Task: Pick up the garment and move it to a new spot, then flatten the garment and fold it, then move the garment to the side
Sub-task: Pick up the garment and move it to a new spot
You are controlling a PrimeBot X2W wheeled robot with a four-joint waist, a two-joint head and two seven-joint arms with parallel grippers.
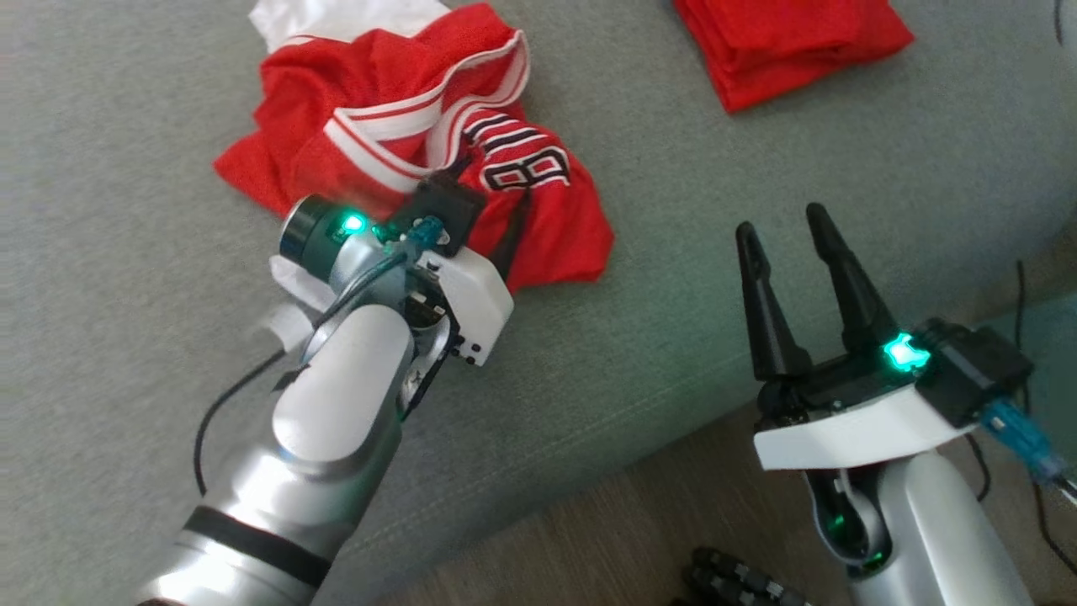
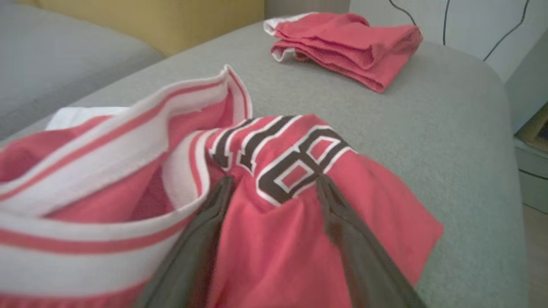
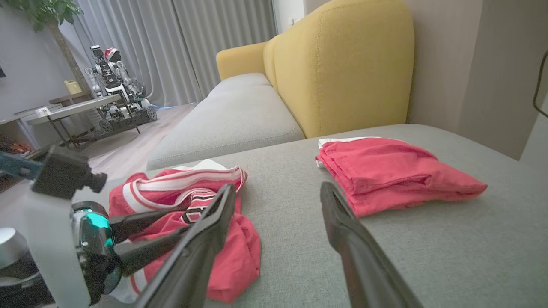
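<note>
Left claw (image 2: 274, 182) is spread wide, both fingers lying on the crumpled red jersey (image 1: 379, 76), cloth between them but not pinched. Right claw (image 1: 784, 223) is wide too, holding nothing, over the near edge of the grey cushion (image 1: 673, 278). Two red garments: the jersey at left, a folded garment (image 1: 782, 42) far right.
</note>
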